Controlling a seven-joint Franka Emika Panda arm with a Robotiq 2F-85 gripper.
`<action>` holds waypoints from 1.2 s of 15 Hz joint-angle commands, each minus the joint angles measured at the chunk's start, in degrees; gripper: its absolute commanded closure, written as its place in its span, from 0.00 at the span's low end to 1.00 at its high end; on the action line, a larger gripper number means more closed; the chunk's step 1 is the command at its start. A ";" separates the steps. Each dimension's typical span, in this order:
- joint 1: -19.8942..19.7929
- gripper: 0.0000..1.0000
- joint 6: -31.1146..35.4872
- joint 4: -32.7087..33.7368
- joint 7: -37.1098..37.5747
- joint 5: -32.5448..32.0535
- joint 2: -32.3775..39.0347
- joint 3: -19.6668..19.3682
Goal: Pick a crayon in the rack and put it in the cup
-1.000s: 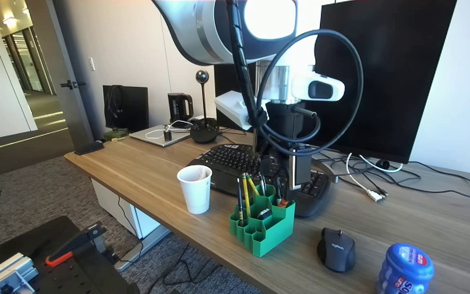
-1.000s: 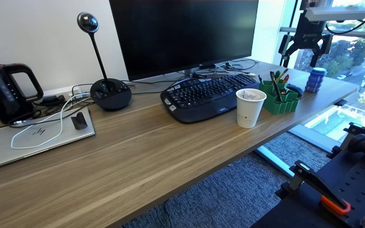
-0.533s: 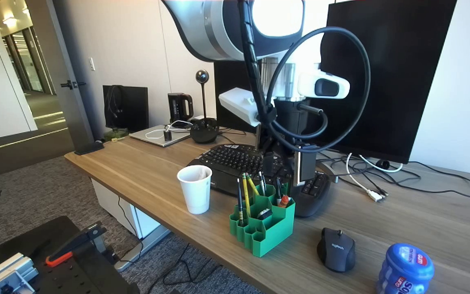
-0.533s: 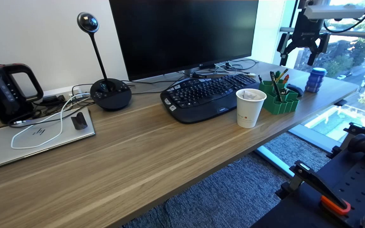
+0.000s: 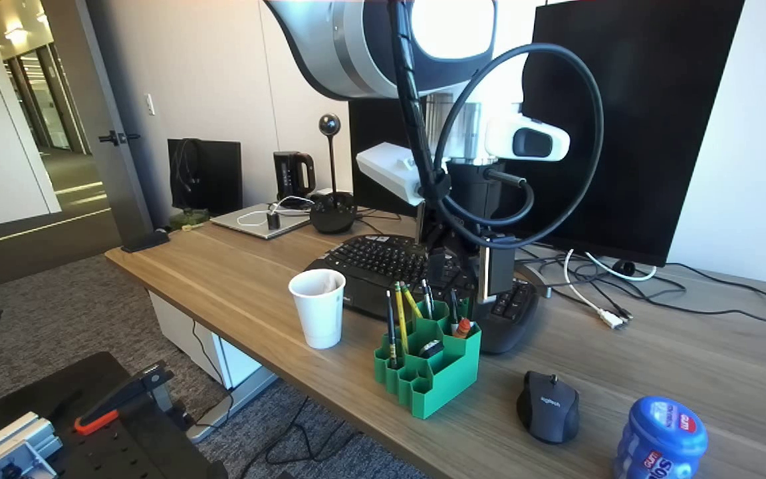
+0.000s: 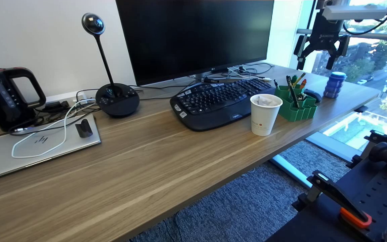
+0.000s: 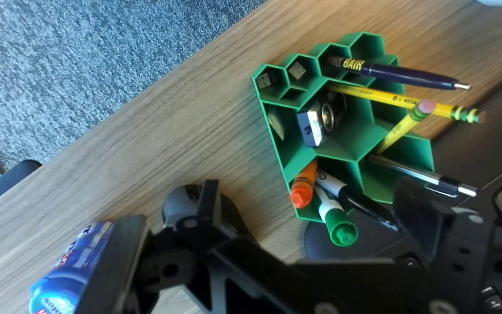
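One orange crayon [image 7: 303, 185] is standing in the rack [image 5: 453, 384], in a corner compartment toward the keyboard [image 5: 376, 263] and the mouse [image 5: 548, 409], sharing it with a green marker [image 7: 339, 224] and a dark marker [image 7: 364, 204]. Its long axis is running steeply upward, tilting a little off vertical toward the rack's mouse side. Its blunt orange-red end, banded in black below, is pointing up past the rack's rim, while the lower end is hiding inside the compartment. In both exterior views only the top of it is showing.

Two yellow pencils [image 7: 386, 96], a navy pen [image 7: 408, 75] and a silver pen [image 7: 412, 172] are sticking out of the rack too.

The gripper [image 6: 315, 63] is hanging higher than the rack and apart from it, and its fingers [image 7: 209, 200] are standing spread, a wide gap showing between the tips.

The cup [image 5: 320, 313] is standing upright on the tabletop [image 5: 243, 266] near the rack, on the side away from the mouse; something whitish [image 6: 264, 101] is lying inside, too unclear to name. The mouse is resting near the rack, the keyboard is lying just beside the rack's taller side, and the blue can [image 6: 334, 85] is standing farther from the rack than the mouse
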 commanded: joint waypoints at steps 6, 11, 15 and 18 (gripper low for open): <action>0.16 0.00 -0.46 1.00 0.54 -0.25 0.52 -0.11; 0.04 0.00 0.20 1.62 0.36 -0.18 1.27 -0.08; -0.12 0.00 0.16 2.66 0.43 -0.10 2.47 -0.17; -0.15 0.00 0.07 3.97 0.73 -0.12 4.11 -0.32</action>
